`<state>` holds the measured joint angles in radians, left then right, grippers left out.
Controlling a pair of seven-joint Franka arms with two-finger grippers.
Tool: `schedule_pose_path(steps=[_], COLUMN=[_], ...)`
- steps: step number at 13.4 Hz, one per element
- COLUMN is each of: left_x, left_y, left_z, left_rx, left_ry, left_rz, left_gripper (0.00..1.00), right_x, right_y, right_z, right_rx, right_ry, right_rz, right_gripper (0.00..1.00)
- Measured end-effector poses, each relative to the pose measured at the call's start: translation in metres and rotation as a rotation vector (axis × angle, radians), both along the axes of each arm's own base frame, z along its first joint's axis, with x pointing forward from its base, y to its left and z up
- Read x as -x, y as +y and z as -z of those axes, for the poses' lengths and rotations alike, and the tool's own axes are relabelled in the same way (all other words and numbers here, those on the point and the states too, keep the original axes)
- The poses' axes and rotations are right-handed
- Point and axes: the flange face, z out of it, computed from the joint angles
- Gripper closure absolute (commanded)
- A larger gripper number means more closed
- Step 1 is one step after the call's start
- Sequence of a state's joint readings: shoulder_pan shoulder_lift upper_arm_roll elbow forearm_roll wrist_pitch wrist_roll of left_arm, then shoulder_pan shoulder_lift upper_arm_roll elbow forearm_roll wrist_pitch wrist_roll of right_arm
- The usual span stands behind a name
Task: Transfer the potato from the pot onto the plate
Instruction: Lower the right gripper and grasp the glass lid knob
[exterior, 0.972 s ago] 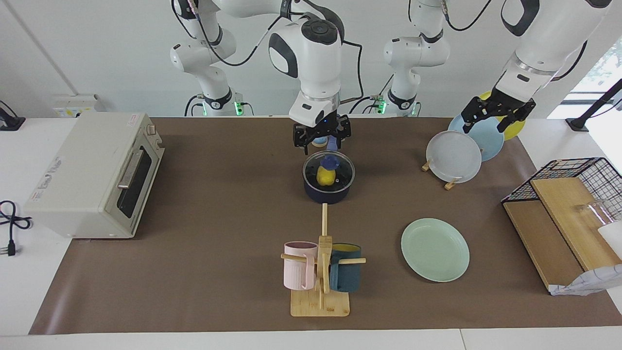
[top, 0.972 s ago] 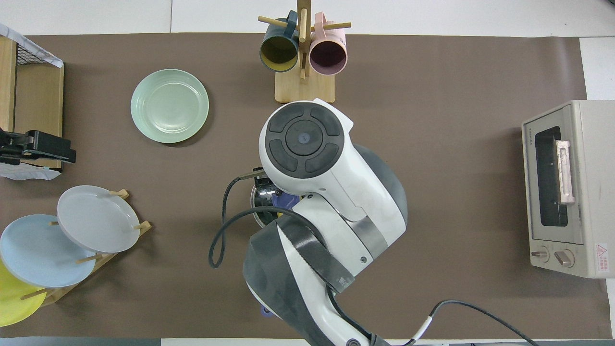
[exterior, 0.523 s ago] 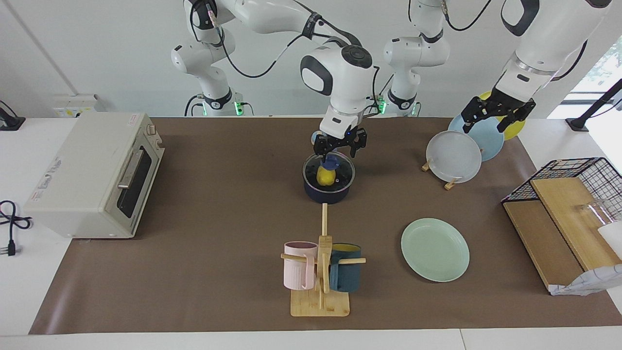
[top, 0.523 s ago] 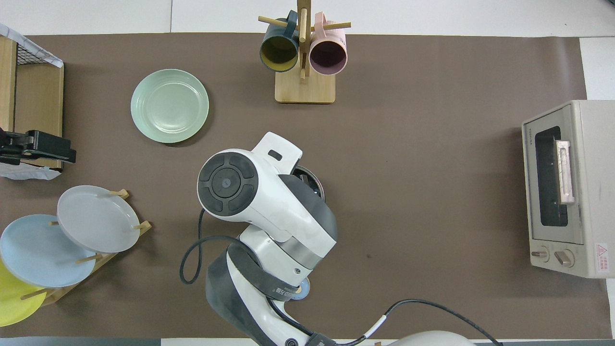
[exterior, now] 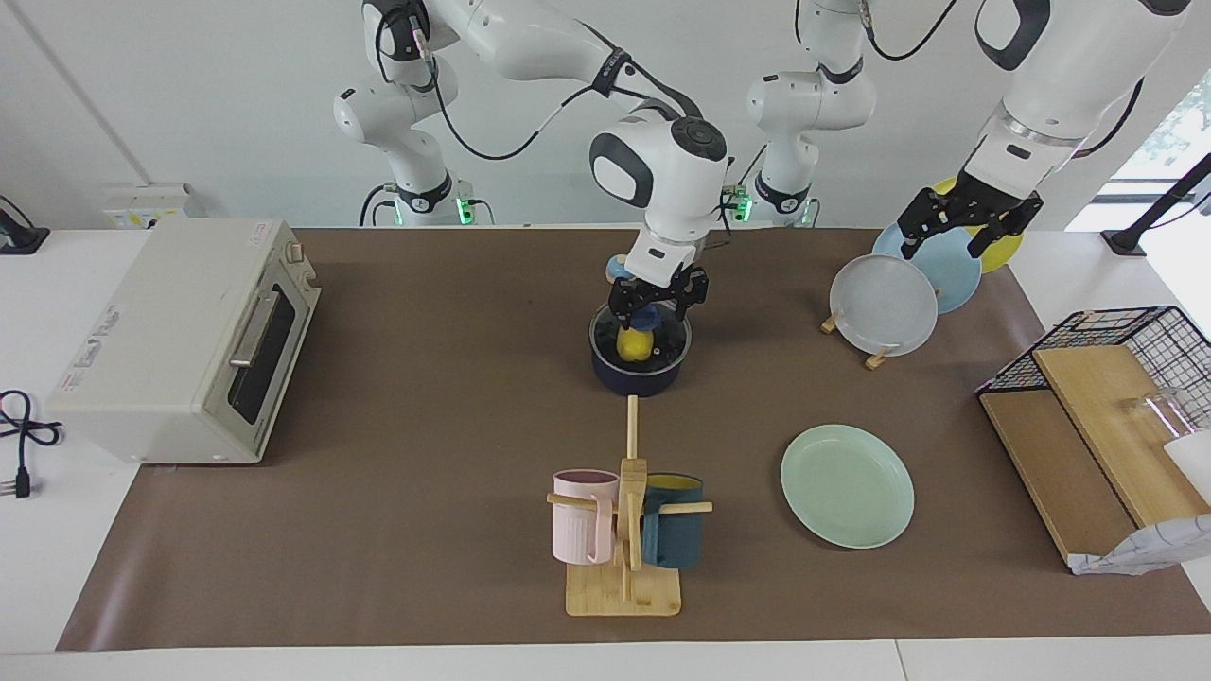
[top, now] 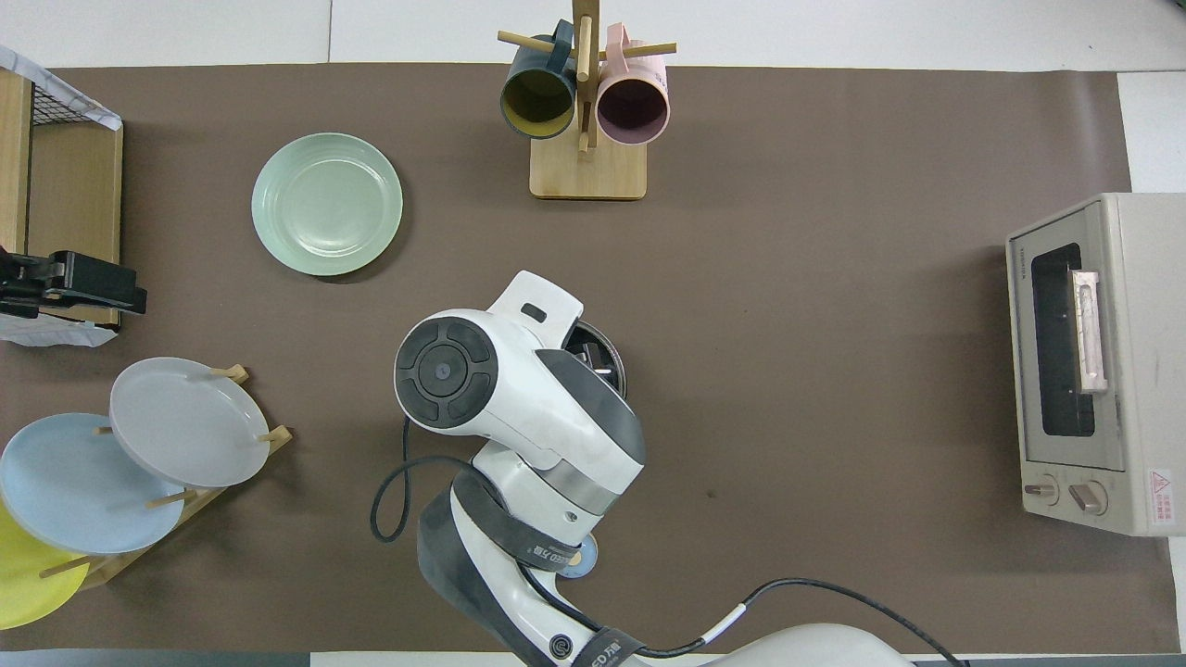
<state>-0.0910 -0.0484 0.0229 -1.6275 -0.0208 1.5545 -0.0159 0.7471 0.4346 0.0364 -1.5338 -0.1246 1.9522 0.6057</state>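
The dark navy pot (exterior: 636,378) stands mid-table under a glass lid (exterior: 674,335) with a blue knob (exterior: 644,320). The yellow potato (exterior: 632,346) lies inside and shows through the lid. My right gripper (exterior: 658,303) hangs open just over the knob, fingers spread. In the overhead view the right arm covers the pot except a bit of rim (top: 615,359). The mint-green plate (exterior: 847,484) lies bare, farther from the robots, toward the left arm's end; it also shows in the overhead view (top: 327,204). My left gripper (exterior: 965,227) waits open near the plate rack.
A wooden mug stand (exterior: 624,586) with a pink mug (exterior: 582,515) and a teal mug (exterior: 674,534) is farther out than the pot. A rack of grey, blue and yellow plates (exterior: 885,305), a toaster oven (exterior: 184,340) and a wire basket with boards (exterior: 1107,397) stand at the table's ends.
The right arm has swung toward the left arm's end of the table and its gripper has come down closer over the pot lid's knob. The left arm has not moved.
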Motion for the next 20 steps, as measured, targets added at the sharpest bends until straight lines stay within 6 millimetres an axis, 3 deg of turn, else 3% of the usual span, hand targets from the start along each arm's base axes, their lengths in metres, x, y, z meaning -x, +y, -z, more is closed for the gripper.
schedule_pose_path(steps=[4, 7, 12, 20], left_x=[0.0, 0.0, 0.006, 0.021], left_y=[0.0, -0.003, -0.016, -0.074], left_z=[0.0, 0.0, 0.009, 0.012], left_rx=[0.0, 0.0, -0.002, -0.006], left_ry=[0.0, 0.0, 0.02, 0.027], left_rz=[0.0, 0.005, 0.03, 0.114], left_gripper=[0.0, 0.0, 0.0, 0.0], right_x=[-0.001, 0.0, 0.0, -0.005], right_y=[-0.008, -0.01, -0.011, -0.02], right_z=[0.005, 0.006, 0.006, -0.007], right_rx=[0.0, 0.003, 0.003, -0.008], right_ry=[-0.001, 0.001, 0.001, -0.005], right_rz=[0.04, 0.043, 0.045, 0.064], right_gripper=[0.0, 0.16, 0.2, 0.2])
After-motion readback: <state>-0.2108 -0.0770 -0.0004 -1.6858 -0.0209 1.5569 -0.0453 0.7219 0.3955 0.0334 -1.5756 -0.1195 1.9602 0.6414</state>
